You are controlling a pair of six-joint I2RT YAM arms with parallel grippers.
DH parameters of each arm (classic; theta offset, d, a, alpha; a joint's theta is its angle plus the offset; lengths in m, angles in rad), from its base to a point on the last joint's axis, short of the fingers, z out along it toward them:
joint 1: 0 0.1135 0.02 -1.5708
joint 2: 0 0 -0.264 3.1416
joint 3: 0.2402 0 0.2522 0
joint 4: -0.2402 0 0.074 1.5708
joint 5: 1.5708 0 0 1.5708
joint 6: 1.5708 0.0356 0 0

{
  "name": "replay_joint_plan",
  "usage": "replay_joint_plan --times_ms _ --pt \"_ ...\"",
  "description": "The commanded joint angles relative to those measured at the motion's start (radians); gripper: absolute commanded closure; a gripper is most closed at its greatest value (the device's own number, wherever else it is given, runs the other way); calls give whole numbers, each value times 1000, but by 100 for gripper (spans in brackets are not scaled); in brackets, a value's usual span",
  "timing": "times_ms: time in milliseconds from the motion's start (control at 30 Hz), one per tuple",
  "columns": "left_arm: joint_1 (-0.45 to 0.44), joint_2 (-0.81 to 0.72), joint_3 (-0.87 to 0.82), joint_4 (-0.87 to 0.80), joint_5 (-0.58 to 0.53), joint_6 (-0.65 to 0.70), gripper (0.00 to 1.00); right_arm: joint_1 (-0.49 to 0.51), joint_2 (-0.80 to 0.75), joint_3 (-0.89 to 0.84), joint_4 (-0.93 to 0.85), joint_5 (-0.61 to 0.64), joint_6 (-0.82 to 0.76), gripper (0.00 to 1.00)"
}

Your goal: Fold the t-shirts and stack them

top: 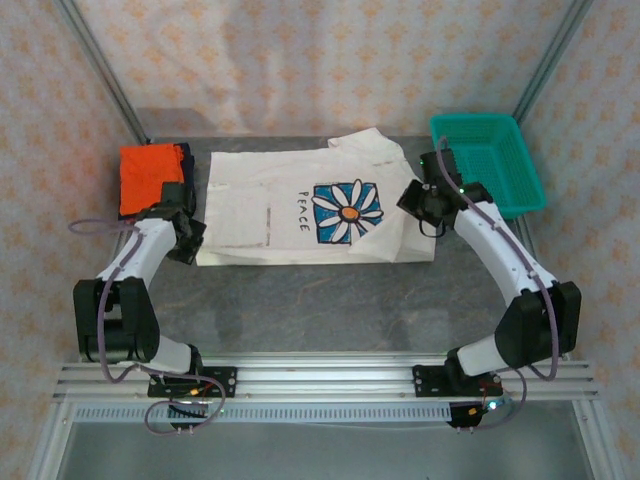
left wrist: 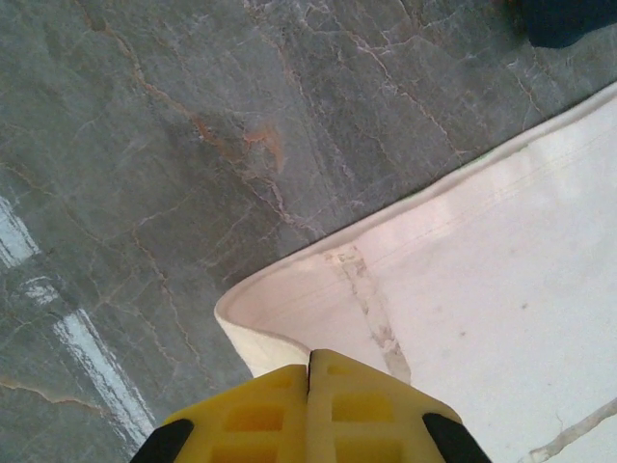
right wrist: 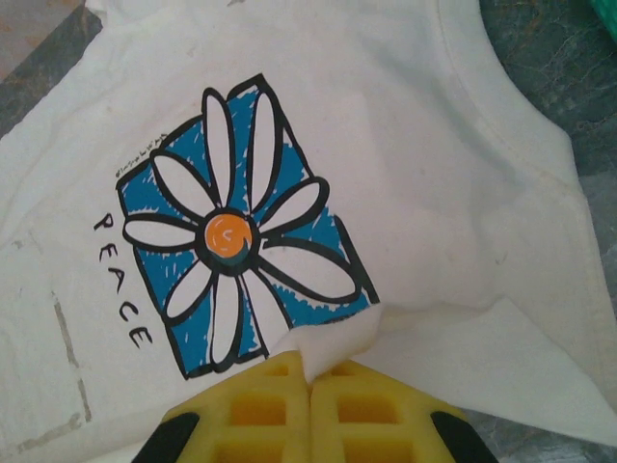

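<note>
The white t-shirt [top: 270,205] lies spread flat at mid-table, its blue-square daisy [top: 347,210] and "PEACE" facing up. A bright orange shirt [top: 148,175] sits folded at the back left on a dark navy one [top: 186,152]. My left gripper [top: 192,238] is at the white shirt's near-left corner; in the left wrist view its yellow fingers [left wrist: 366,410] are shut, with the lifted hem corner [left wrist: 265,333] curling into them. My right gripper [top: 418,200] is at the shirt's right side; its fingers [right wrist: 376,410] are shut on a raised pinch of white cloth [right wrist: 333,338] beside the daisy [right wrist: 231,236].
A teal mesh basket [top: 490,160] stands at the back right, close to the right arm. Grey marbled tabletop [top: 320,300] lies bare between the shirt and the arm bases. A corner of the navy shirt [left wrist: 569,19] shows in the left wrist view.
</note>
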State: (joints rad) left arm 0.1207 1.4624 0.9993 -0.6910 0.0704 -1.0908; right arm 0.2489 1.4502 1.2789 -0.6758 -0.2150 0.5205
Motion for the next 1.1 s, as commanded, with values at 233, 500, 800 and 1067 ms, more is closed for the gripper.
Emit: replay_joint_plan --times_ms 233,500,800,1067 --pt "14 83 110 -22 -41 23 100 -26 109 132 27 -9 -47 100" --pt "14 163 183 -33 -47 31 100 -43 191 206 38 -7 -60 100" --pt "13 233 234 -27 -52 29 100 -55 281 293 34 -7 -65 100" --pt "14 286 295 -35 -45 44 100 -57 315 333 30 11 -63 100"
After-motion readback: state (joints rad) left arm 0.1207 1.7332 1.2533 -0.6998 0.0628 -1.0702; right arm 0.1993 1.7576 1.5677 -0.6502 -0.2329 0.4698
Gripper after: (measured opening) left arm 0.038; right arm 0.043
